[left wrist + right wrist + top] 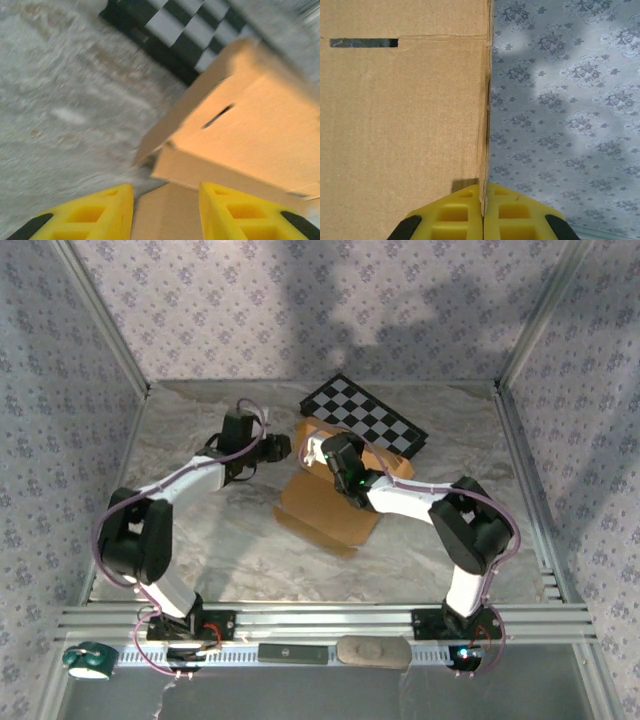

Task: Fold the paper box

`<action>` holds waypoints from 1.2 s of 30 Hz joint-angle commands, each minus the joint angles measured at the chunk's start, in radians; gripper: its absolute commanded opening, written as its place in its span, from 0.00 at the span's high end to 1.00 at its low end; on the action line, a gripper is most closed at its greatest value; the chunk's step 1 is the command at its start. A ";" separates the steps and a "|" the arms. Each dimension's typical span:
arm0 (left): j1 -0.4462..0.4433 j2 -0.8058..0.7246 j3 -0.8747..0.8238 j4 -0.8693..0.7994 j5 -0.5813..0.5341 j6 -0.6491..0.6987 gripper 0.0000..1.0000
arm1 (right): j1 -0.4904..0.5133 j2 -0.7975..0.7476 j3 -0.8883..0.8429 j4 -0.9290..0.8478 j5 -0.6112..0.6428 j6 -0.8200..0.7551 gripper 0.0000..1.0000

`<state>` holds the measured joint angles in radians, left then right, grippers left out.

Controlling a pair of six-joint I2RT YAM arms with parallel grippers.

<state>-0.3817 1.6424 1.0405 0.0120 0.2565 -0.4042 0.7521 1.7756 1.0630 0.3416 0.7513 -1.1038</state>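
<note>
Roughly at the middle of the top view lies the paper box (325, 505), a tan cardboard sheet flat on the table (200, 570), with one panel raised toward the upper centre. Its far corner meets the black-and-white checkered board (365, 423) in the upper middle of the frame. Bare tabletop lies open to the left, to the right and below the sheet, as far as the metal rail (330, 620) along the bottom.

The right gripper (483, 192) is pinched tight on the thin vertical edge of the raised panel, which runs straight up from between its yellow fingers (452, 212). A narrow cut slot (364, 43) sits at the upper left of that panel.

The left gripper (165, 192) stands partly open just left of the box, its jaws apart and clamping nothing; the wrist view is blurred.

The table is grey and marbled. The walls (300, 310) carry pale floral paper. The cardboard is matte, finely ribbed and sharply creased.
</note>
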 commanded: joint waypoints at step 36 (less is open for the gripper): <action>-0.127 0.173 0.100 0.078 -0.190 0.171 1.00 | 0.020 -0.045 -0.014 -0.114 -0.045 0.165 1.00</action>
<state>-0.5045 1.8233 1.1919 0.0486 0.0853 -0.1806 0.7551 1.7504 1.0515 0.2573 0.6998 -0.9905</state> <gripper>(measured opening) 0.043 0.074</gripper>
